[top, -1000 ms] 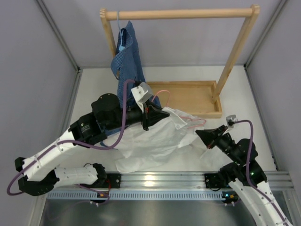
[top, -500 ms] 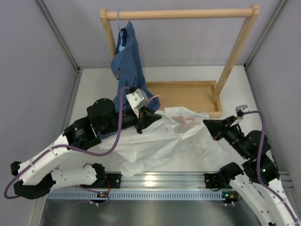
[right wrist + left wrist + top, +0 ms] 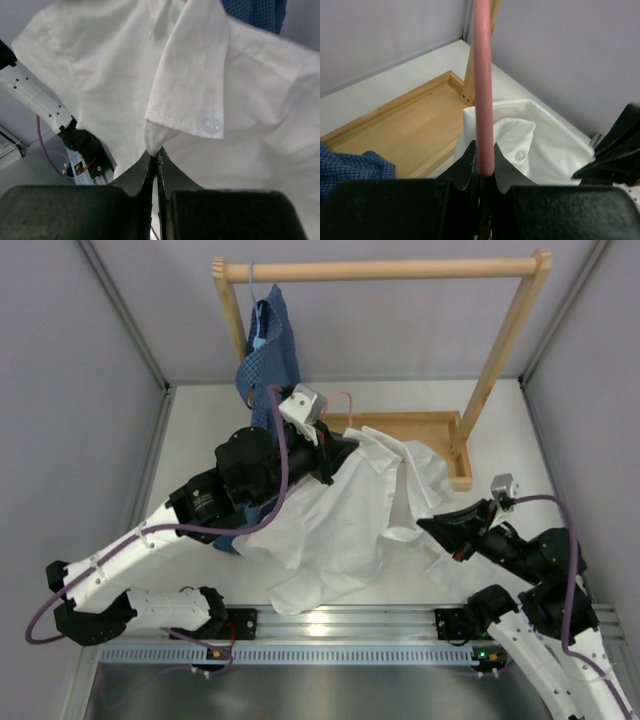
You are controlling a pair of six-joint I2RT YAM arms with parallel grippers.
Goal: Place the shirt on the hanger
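A: Clamping the hanger (image 3: 483, 90) with the left gripper (image 3: 483, 165), jaws closed hard on the thin pink wire, straight up out of the fingertips in left wrist view

B: Visible from the top camera too?

A: Only as a small pink loop just past the gripper, right beside the blue checked shirt (image 3: 270, 360) hanging from the wooden rack (image 3: 385, 269). Rest of the frame hidden, so cannot tell if inside the white cloth or not

B: And the shirt (image 3: 340, 530)?

A: Lifted and spread between both arms. Collar end bunched right at the left gripper, overlapping the near rim of the wooden tray (image 3: 400, 418) in top view. Hanging beneath the left forearm, lower edge lying on the table (image 3: 190, 440) close to the arm bases. Thin, white, one button showing by the collar in left wrist view

B: Right gripper (image 3: 154, 157)?

A: Closed to almost nothing, pinching a small tip of white cloth just under a folded edge with a button on it. Holding that bit up off the table, at the right side of the spread

B: Touching the left one?

A: No, well apart, with the shirt hanging between. Blue checked cloth in the background of both wrist views, not in either grip
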